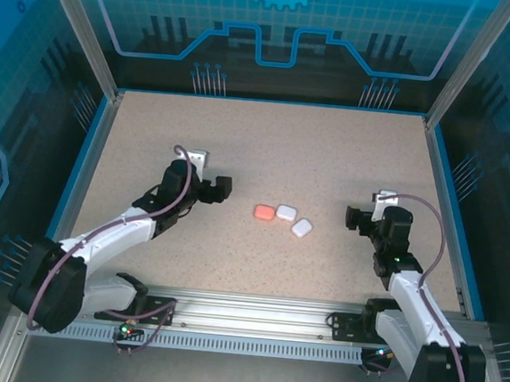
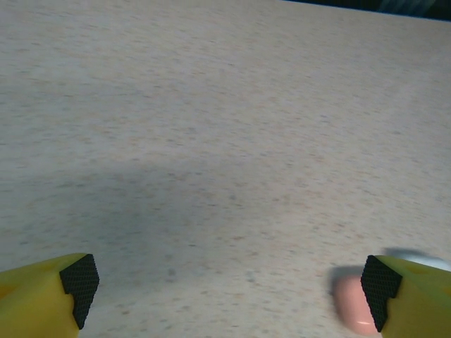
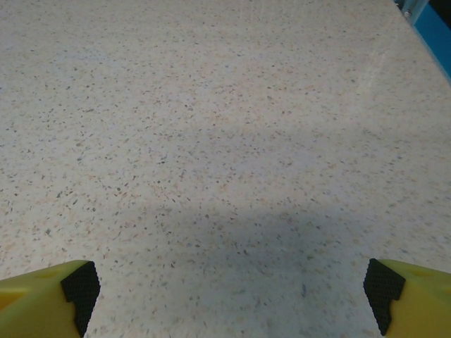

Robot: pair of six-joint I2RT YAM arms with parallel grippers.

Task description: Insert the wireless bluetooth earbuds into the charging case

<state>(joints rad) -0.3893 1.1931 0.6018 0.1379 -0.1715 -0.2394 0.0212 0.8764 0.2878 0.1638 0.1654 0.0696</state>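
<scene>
Charging cases (image 1: 286,213) are sitting clustered on the tabletop (image 1: 330,153). Left claw (image 2: 229,282) and right claw (image 3: 232,282) are gaping wide, empty.

Worktop (image 1: 268,147): beige with fine dark speckle, blue border at its edges. One salmon-red case (image 1: 264,212); two white cases (image 1: 286,213), (image 1: 302,227). Jaws yellow, pads (image 2: 79,282) black. Blurred pinkish patch (image 2: 349,308) in the left wrist view, probably the salmon-red case.

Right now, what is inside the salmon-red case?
The salmon-red case lies on the table, looking shut: only its smooth lid shows. Whatever it holds is covered and cannot be seen.
</scene>
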